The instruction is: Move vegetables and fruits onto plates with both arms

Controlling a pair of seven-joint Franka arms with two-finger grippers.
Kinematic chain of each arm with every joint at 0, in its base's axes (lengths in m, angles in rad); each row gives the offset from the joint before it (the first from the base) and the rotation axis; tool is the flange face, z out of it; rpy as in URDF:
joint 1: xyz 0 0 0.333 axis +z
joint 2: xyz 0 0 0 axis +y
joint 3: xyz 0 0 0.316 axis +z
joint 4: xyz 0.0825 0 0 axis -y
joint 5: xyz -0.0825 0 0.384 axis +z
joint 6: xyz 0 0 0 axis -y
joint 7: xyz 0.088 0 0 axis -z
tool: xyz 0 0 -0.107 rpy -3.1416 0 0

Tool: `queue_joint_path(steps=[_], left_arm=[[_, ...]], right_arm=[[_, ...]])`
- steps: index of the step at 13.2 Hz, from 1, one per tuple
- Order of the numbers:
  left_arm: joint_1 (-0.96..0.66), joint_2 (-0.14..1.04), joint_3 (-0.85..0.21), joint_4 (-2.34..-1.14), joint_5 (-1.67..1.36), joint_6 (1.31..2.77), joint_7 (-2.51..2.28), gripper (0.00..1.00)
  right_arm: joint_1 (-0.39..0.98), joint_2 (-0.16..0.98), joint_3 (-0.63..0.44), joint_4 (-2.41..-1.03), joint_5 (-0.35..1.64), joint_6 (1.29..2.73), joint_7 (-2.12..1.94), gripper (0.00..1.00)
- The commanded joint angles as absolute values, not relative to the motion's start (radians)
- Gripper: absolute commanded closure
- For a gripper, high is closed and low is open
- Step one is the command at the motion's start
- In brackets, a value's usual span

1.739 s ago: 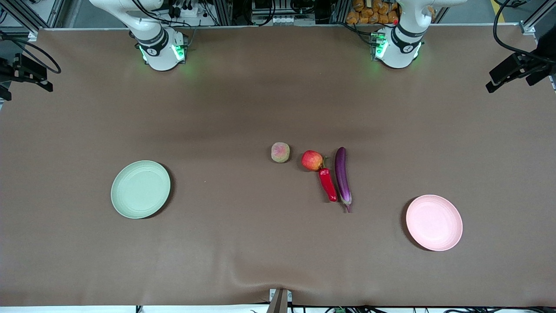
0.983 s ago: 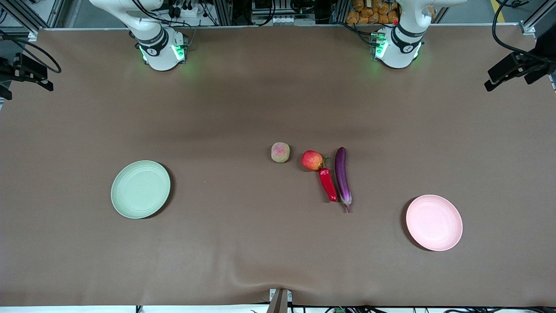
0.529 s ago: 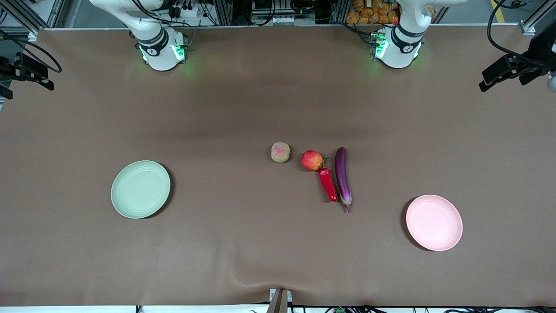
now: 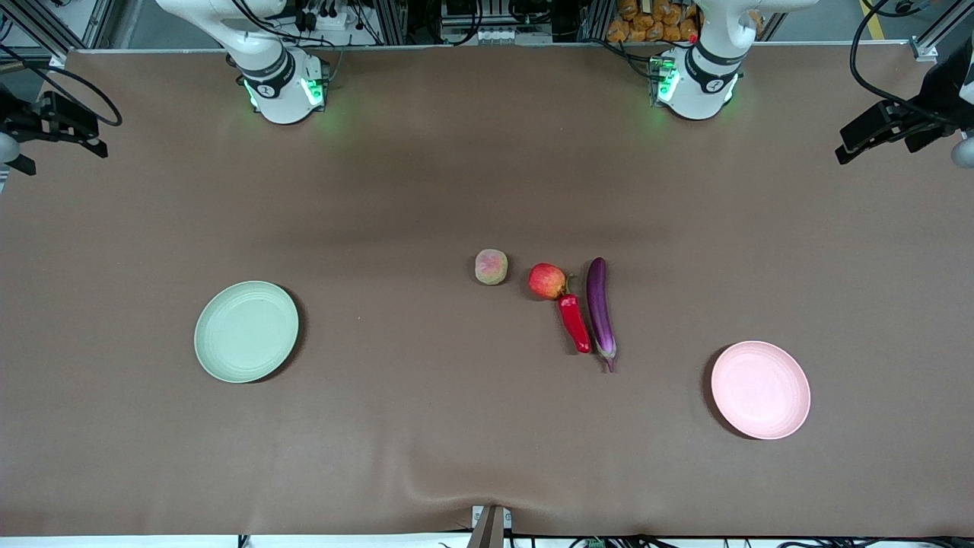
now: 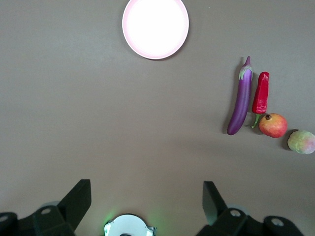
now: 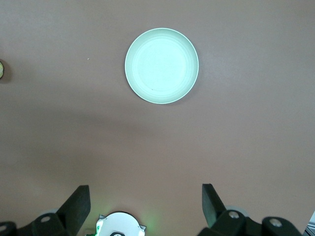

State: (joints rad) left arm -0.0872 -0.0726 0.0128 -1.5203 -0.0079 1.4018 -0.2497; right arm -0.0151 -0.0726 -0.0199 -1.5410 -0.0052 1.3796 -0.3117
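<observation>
In the middle of the table lie the pale yellow-green fruit (image 4: 491, 267), the red apple (image 4: 547, 281), the red chili (image 4: 574, 323) and the purple eggplant (image 4: 599, 308); chili and eggplant lie side by side. The green plate (image 4: 246, 331) sits toward the right arm's end, the pink plate (image 4: 760, 390) toward the left arm's end; both hold nothing. My left gripper (image 5: 146, 189) hangs open high over its own base, with the eggplant (image 5: 240, 98), the apple (image 5: 273, 125) and the pink plate (image 5: 155, 27) in its view. My right gripper (image 6: 146, 191) hangs open the same way, the green plate (image 6: 161, 65) in its view.
A brown cloth (image 4: 426, 426) covers the table, with a low wrinkle at its edge nearest the front camera. The green-lit arm bases (image 4: 281, 87) (image 4: 696, 84) stand along the edge farthest from that camera. Black hands with cables (image 4: 886, 128) (image 4: 53, 122) show at the sides.
The black hand at each side of the front view has shifted slightly. Fruits, vegetables and plates have not moved.
</observation>
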Motion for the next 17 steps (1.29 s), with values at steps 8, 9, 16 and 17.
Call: queue_joint_path(steps=[8, 9, 16, 17], left_arm=[[-0.089, -0.057, 0.011, -1.499, -0.003, 1.39, -0.216, 0.0], [-0.089, -0.063, 0.011, -1.5, -0.003, 1.388, -0.216, 0.0], [-0.09, -0.071, -0.006, -1.5, -0.003, 1.385, -0.216, 0.0], [-0.091, -0.068, -0.006, -1.502, -0.003, 1.385, -0.216, 0.0]], right_arm=[[-0.021, -0.089, -0.02, -1.571, -0.009, 1.338, -0.308, 0.0], [-0.021, -0.089, -0.02, -1.571, -0.009, 1.338, -0.308, 0.0], [-0.021, -0.087, -0.02, -1.569, -0.008, 1.339, -0.308, 0.0], [-0.021, -0.087, -0.02, -1.571, -0.008, 1.339, -0.308, 0.0]])
